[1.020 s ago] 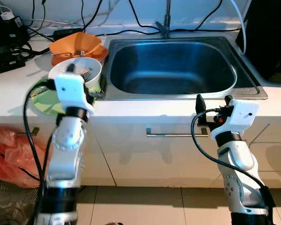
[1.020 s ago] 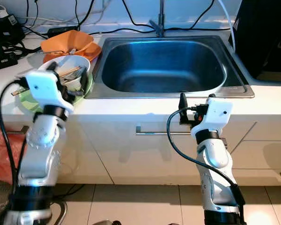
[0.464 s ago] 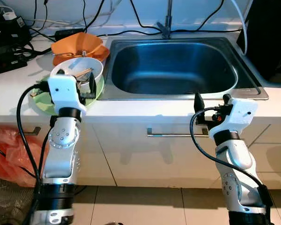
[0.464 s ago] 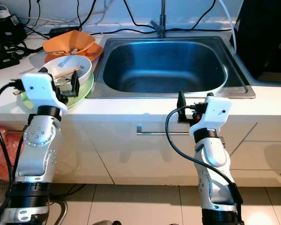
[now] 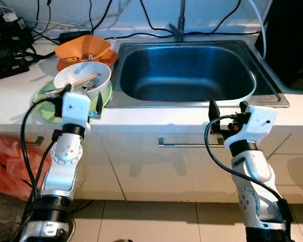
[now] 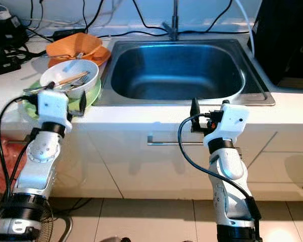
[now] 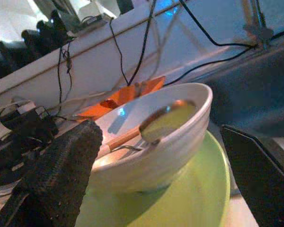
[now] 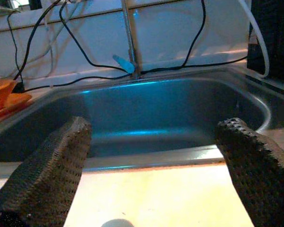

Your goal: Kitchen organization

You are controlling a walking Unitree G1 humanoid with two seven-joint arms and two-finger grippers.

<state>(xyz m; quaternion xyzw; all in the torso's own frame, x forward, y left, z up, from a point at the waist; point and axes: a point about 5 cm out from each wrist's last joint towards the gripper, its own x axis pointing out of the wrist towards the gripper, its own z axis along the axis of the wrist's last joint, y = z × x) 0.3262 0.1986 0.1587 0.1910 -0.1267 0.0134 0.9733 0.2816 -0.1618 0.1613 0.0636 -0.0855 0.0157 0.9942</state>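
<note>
Facing the white desk (image 5: 10, 101) from its front edge, the left end effector (image 5: 83, 98) sits with its fingers spread apart and empty, just in front of a white bowl (image 5: 82, 79). That bowl rests on a green plate (image 5: 46, 108) at the desk's left side, just beside the steel sink (image 5: 187, 73). Inside the bowl lie a metal spoon (image 7: 168, 120) and wooden chopsticks (image 5: 84, 79); in the left wrist view the spoon's scoop leans against the bowl's far wall. Behind the bowl stands an orange dish (image 5: 86, 50), touching or nearly touching the sink's rim. Black cables (image 5: 141, 35) trail along the back of the desk past the faucet (image 5: 179, 22).

On the right, the right end effector (image 5: 227, 110) is held at the desk's front edge before the sink, its two black fingers wide apart and gripping nothing; its wrist view looks between them into the basin. A drawer handle (image 5: 189, 144) runs along the cabinet below. An orange plastic bag (image 5: 10, 164) lies low at the left, near the floor.
</note>
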